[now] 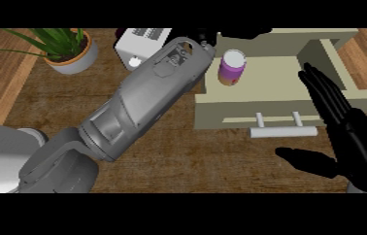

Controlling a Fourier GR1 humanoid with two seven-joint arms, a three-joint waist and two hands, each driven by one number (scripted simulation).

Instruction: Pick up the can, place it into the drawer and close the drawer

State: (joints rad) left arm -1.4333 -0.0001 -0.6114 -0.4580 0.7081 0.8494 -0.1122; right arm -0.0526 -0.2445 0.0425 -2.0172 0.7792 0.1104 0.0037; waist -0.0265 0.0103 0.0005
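Observation:
A can (pixel 232 67) with a purple body and white top stands upright inside the open beige drawer (pixel 272 100), near its back left corner. My left forearm reaches diagonally from the lower left, and my left hand (pixel 243 33) shows only as a dark shape at the picture's upper edge, just above and behind the can, apart from it. At the right, beside the drawer's front corner, my right hand (pixel 337 117) is open, fingers straight and pointing away, thumb spread out below. The drawer's white bar handle (pixel 283 132) sticks out toward me.
A white toaster (pixel 141 45) stands at the back, left of the drawer and partly behind my left forearm. A potted plant (pixel 69 50) sits at the back left. The beige cabinet body (pixel 337 42) rises behind the drawer at the right.

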